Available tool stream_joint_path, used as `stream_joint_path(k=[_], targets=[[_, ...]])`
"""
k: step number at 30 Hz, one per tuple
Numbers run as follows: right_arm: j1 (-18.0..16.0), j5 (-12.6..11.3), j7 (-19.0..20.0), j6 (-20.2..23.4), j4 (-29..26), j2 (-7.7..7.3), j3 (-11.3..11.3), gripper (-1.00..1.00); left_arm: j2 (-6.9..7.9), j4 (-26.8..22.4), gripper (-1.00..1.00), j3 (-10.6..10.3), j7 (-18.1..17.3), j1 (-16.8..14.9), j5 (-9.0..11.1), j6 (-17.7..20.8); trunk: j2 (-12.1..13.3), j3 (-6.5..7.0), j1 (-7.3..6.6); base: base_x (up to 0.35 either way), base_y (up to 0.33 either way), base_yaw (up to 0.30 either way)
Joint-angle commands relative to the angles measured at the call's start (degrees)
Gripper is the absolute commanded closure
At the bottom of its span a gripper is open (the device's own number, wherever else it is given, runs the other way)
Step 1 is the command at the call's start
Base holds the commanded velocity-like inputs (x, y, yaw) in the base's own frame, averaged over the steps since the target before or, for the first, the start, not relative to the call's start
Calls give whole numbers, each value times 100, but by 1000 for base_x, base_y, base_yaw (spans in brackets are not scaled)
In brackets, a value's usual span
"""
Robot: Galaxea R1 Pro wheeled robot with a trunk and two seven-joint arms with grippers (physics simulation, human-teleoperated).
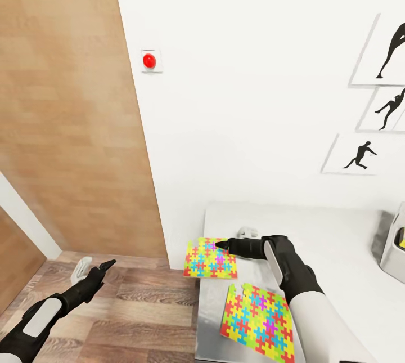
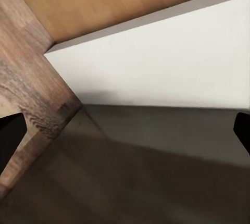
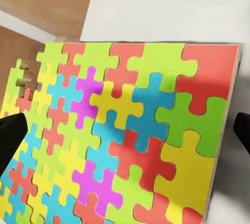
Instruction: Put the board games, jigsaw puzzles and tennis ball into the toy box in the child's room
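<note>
Puzzle [image 3: 125, 135] close under right hand [image 1: 220, 245], fingers spread, empty; left hand [image 1: 107, 265] grip unclear.

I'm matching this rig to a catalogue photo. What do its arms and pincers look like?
Both arms look alike: glossy white forearm shells run into black wrist housings, each with a pale grey panel. The left pincer and right pincer are black, tapering to slim pointed fingers. No cables or markings are visible.

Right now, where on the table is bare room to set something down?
The table is bare between the right gripper and the toy box. The near-left end is crowded: the far puzzle overhangs the edge, and the near puzzle lies beside it.
</note>
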Motion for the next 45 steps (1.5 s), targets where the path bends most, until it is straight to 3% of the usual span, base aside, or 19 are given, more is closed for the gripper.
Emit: stream_joint_path(k=[1,2,5,8,10,11,12,13,14,15,19,20,21,22,24,26,32,40,45], targets=[[-3,77,-1,2,184,4,-34,-100,-2,-2,-100,19,-6,-4,37,50,-3,-7,1,0,0,1],[-4,77,-6,-12,182,2,-50,-100,-2,-3,-100,18,-8,-4,39,48,-3,-7,1,0,0,0],[-12,81,-172,-458,-293,-50,-413,-100,-116,1,-100,-17,-12,-12,38,47,-3,-7,1,0,0,0],[150,105,-275,-743,-1560,-64,-559,-100,-196,8,-100,-114,-60,-58,19,48,-3,-7,1,0,0,0],[561,119,-299,-830,-2754,-74,-605,-100,-245,18,-100,-384,-110,-87,-232,-48,-3,-7,1,0,0,0],[676,121,-297,-842,-3064,-76,-611,-100,-256,20,-100,-438,-118,-97,-331,-124,-3,-7,1,0,0,0],[905,124,-281,-859,-3580,-83,-616,-100,-284,23,-100,-520,-126,-113,-555,-325,-3,-7,1,0,0,0],[1069,123,-221,-870,-3891,-107,-619,-100,-328,40,-100,-572,-126,-124,-776,-557,-3,-7,1,0,0,0],[1124,124,-158,-874,-4002,-136,-622,-100,-353,64,-100,-589,-126,-132,-867,-664,-3,-7,1,0,0,0],[1200,123,54,-882,-4163,-245,-626,-100,-393,189,-100,-613,-130,-168,-1001,-828,-3,-7,1,0,0,0],[1246,120,983,-879,-4355,-775,-640,-100,-437,1010,-100,-642,-313,-503,-1131,-989,-3,-7,1,0,0,0],[1221,109,1439,-854,-4388,-1017,-651,-100,-443,1390,-100,-647,-655,-680,-1158,-955,-3,-7,1,0,0,0],[1201,104,1662,-833,-4400,-1128,-666,-100,-443,1559,-100,-649,-888,-752,-1170,-920,-3,-7,1,0,0,0],[1159,96,2063,-753,-4418,-1307,-729,-100,-428,1810,-100,-650,-1360,-859,-1195,-837,-3,-7,1,0,0,0],[1052,88,2515,-451,-4433,-1475,-859,-100,-401,2030,-100,-642,-1923,-952,-1208,-717,-3,-5,1,0,0,-28],[927,87,2777,-116,-4440,-1581,-954,-100,-383,2143,-100,-639,-2250,-1000,-1214,-627,-3,1,1,0,0,-117],[789,80,3113,249,-4447,-1784,-1131,-100,-365,2245,-100,-639,-2550,-1045,-1227,-543,-3,31,1,0,0,-216],[763,77,3210,301,-4448,-1826,-1166,-100,-368,2255,-100,-644,-2630,-1056,-1234,-561,-3,75,1,0,0,-254],[763,78,3217,305,-4448,-1826,-1169,-100,-364,2253,-100,-647,-3010,-1058,-1238,-570,-3,102,1,0,0,-253]])
